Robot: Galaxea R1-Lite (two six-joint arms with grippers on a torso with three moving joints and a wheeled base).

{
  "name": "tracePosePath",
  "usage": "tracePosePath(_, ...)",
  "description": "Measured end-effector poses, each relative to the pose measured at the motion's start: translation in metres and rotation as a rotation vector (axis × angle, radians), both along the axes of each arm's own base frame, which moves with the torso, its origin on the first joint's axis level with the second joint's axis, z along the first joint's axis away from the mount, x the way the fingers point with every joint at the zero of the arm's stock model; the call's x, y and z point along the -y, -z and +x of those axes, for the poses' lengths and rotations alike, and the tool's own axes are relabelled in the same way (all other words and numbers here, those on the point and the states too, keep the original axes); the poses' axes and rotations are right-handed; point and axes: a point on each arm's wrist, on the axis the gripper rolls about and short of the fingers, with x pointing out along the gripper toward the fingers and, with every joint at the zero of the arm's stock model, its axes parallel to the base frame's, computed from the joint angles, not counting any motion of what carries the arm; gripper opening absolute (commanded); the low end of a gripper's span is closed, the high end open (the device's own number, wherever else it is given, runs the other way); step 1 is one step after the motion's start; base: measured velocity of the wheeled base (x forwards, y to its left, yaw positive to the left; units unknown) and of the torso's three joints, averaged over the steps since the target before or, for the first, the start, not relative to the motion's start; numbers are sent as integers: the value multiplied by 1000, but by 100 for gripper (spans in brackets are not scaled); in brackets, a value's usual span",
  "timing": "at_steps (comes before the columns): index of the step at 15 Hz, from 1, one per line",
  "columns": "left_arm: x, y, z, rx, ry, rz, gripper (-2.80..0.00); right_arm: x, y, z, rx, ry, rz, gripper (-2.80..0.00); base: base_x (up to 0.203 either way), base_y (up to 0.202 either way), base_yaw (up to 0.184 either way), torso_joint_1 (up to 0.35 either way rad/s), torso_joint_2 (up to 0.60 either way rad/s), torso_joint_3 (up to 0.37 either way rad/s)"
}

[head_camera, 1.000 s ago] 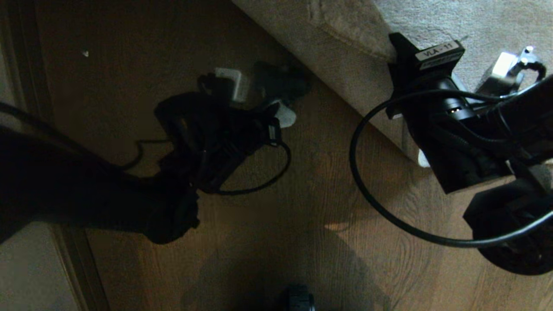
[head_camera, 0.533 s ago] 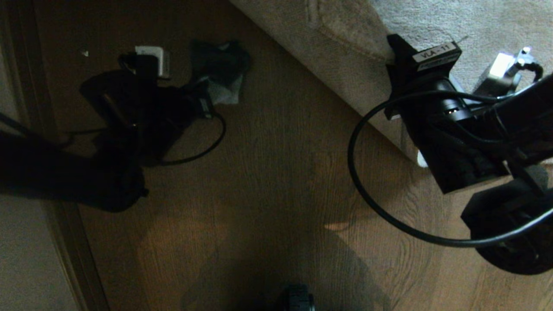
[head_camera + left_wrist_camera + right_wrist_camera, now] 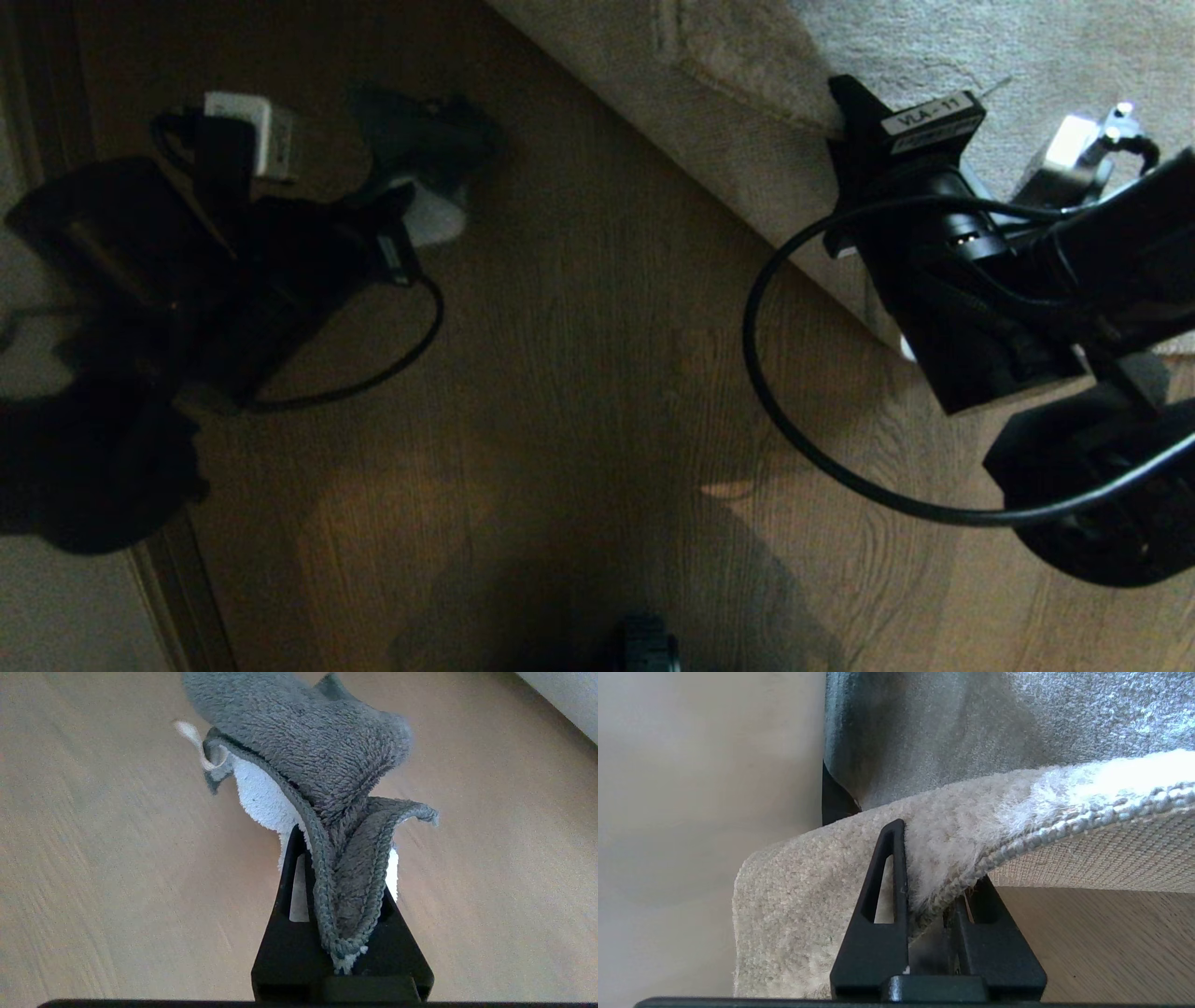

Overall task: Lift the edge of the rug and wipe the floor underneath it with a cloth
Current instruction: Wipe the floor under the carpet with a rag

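**Rug edge pinched up on the right, cloth gripped on the left**

You have the floor (image 3: 597,373) filling most of the head view: brown wood-grain planks with a slight sheen, dim under the arms' shadows. The rug takes the upper right corner, grey-beige and short-piled, and its straight border runs diagonally down toward the right arm.

Your right arm comes in from the right side of the head view, with a black cable looping out over the planks beside it. Its hand (image 3: 931,905) is clamped on the rug edge (image 3: 952,882). From the right wrist you can see the pile side curling over one finger and the paler woven backing facing down on the other side, with bare floor showing beneath the raised part. The rug bends up where it is pinched and lies folded back on itself behind the hand.

Your left arm sits at the left of the head view, over the planks and well apart from the rug. Its hand (image 3: 343,914) is closed tight on the cloth (image 3: 317,765). The fingers (image 3: 289,896) pinch a bunched fold of it. The cloth spreads out beyond the fingertips, dark grey fleece on the upper face and white on the underside, with a small pale loop at one corner. In the head view the cloth (image 3: 425,154) shows dark with a white patch, just ahead of the left hand, low over the floor; you cannot tell whether it touches the planks.
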Motion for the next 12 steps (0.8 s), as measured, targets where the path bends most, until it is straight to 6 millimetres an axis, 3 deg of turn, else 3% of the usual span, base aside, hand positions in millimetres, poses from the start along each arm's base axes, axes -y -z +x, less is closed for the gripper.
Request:
tracePosePath(4, 30, 36, -69, -137, 220, 71, -280, 0, 0, 0, -1, -2, 1, -280, 0, 0, 0, 0, 0, 0)
tracePosePath(7, 48, 58, -106, -203, 373, 126, -280, 0, 0, 0, 1, -1, 3, -280, 0, 0, 0, 0, 0, 0)
tracePosePath(9, 62, 65, -115, -226, 440, 151, -280, 0, -1, 0, 2, -2, 3, -280, 0, 0, 0, 0, 0, 0)
tracePosePath(12, 85, 68, -111, -233, 488, 165, -280, 1, -1, -1, 4, -2, 4, -280, 0, 0, 0, 0, 0, 0)
